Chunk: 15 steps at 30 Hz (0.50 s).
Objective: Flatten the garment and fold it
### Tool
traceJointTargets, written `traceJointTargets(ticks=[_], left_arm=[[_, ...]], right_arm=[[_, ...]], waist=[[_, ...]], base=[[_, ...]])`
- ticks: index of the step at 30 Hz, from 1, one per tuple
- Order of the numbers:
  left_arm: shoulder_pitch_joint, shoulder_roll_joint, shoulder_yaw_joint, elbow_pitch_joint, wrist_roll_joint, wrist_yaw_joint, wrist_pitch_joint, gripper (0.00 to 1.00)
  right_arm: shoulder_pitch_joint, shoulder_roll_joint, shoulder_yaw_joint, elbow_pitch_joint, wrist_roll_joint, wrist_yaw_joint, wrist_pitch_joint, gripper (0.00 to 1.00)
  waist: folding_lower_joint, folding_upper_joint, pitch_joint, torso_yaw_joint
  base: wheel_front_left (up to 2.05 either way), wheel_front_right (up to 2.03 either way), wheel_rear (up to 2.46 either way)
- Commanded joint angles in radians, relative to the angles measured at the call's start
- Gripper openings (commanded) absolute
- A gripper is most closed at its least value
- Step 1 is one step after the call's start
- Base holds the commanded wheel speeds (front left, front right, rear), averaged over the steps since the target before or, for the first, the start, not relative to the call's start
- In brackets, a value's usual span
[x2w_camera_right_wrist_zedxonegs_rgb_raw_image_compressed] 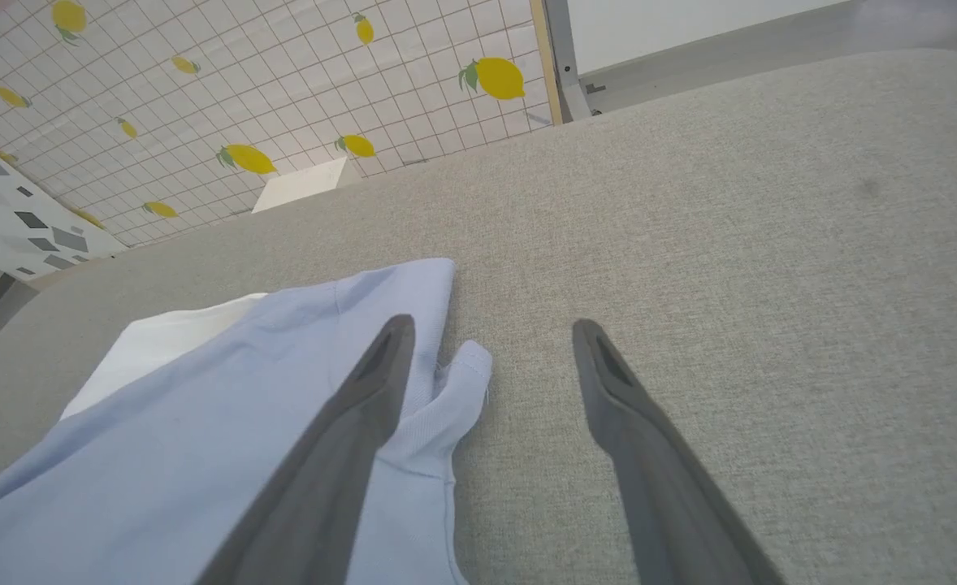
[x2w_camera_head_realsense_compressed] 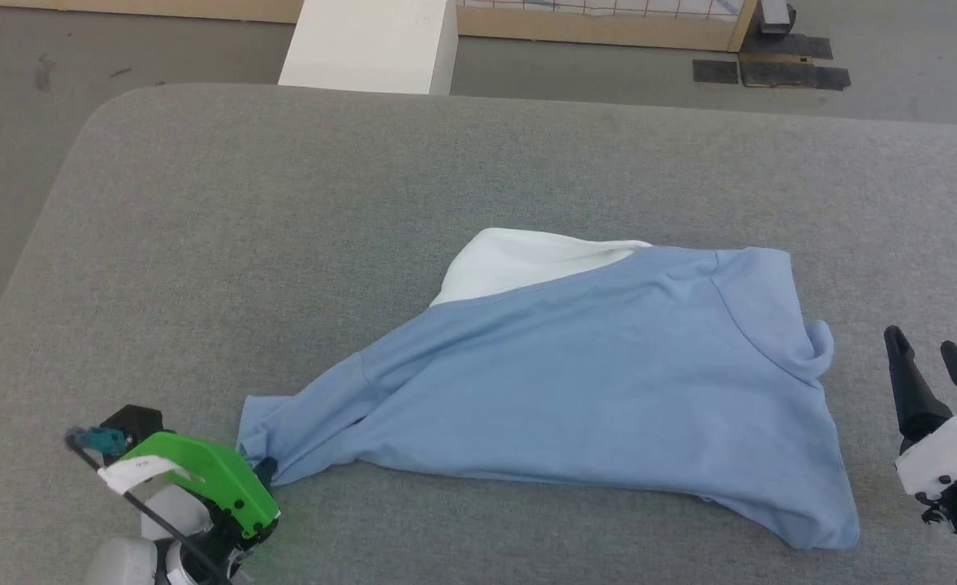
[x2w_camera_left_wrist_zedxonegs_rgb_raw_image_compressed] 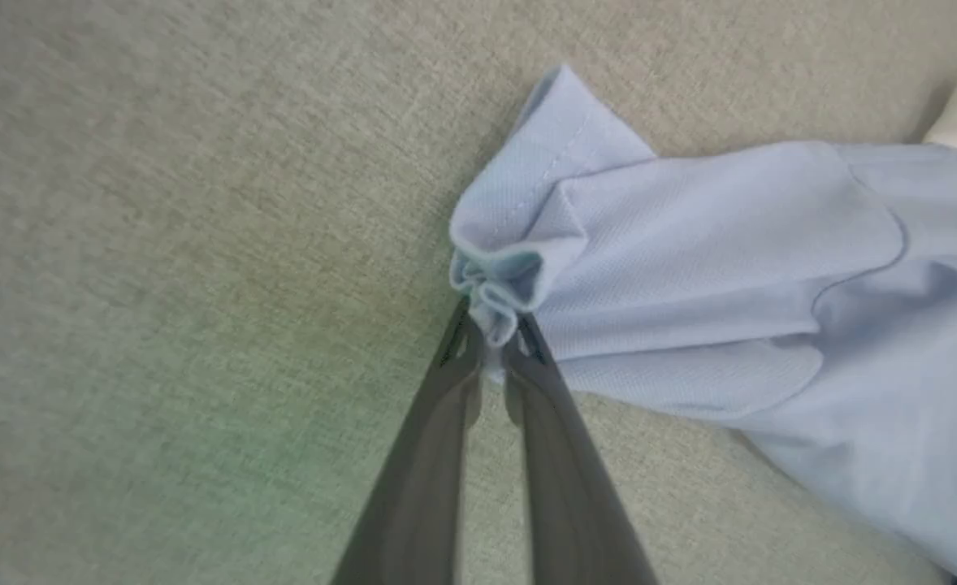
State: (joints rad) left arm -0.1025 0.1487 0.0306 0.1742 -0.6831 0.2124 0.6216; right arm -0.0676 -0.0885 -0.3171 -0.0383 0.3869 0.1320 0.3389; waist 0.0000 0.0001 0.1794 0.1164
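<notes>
The garment [x2w_camera_head_realsense_compressed: 592, 382] is a large light-blue knit top lying rumpled on the grey table, with a white part [x2w_camera_head_realsense_compressed: 519, 264] showing at its far edge. My left gripper [x2w_camera_left_wrist_zedxonegs_rgb_raw_image_compressed: 491, 337] is shut on the bunched cuff of its left sleeve [x2w_camera_left_wrist_zedxonegs_rgb_raw_image_compressed: 499, 280], at the garment's lower left corner [x2w_camera_head_realsense_compressed: 255, 451]. My right gripper [x2w_camera_head_realsense_compressed: 929, 353] is open, just right of the garment's right sleeve [x2w_camera_head_realsense_compressed: 816, 349]. In the right wrist view the open gripper [x2w_camera_right_wrist_zedxonegs_rgb_raw_image_compressed: 491, 329] hovers over that curled sleeve end [x2w_camera_right_wrist_zedxonegs_rgb_raw_image_compressed: 458, 386], apart from it.
The grey padded table [x2w_camera_head_realsense_compressed: 283, 211] has a rounded far-left corner and free room around the garment. A white block [x2w_camera_head_realsense_compressed: 373, 45] stands beyond the far edge. A lemon-patterned tiled panel [x2w_camera_right_wrist_zedxonegs_rgb_raw_image_compressed: 243, 97] lies behind.
</notes>
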Motion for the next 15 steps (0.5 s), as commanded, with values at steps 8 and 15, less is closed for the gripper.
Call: traceJointTargets(ticks=[8,15], left_arm=[[-0.002,-0.027,0.061,-0.103,-0.003,-0.086,-0.277,1.0],[0.015,-0.003,0.04,-0.156,0.151,-0.175,-0.606,1.0]], right_arm=[[-0.016,-0.006,0.008,0.015,0.003,-0.001,-0.003,1.0],[-0.012,-0.01,0.014,0.03,-0.015,-0.001,0.017,1.0]], waist=[[0.0,-0.0001,-0.017,-0.005],[0.0,-0.0001,-0.027,-0.016]], base=[[0.0,0.0,0.0],[0.0,0.0,0.0]])
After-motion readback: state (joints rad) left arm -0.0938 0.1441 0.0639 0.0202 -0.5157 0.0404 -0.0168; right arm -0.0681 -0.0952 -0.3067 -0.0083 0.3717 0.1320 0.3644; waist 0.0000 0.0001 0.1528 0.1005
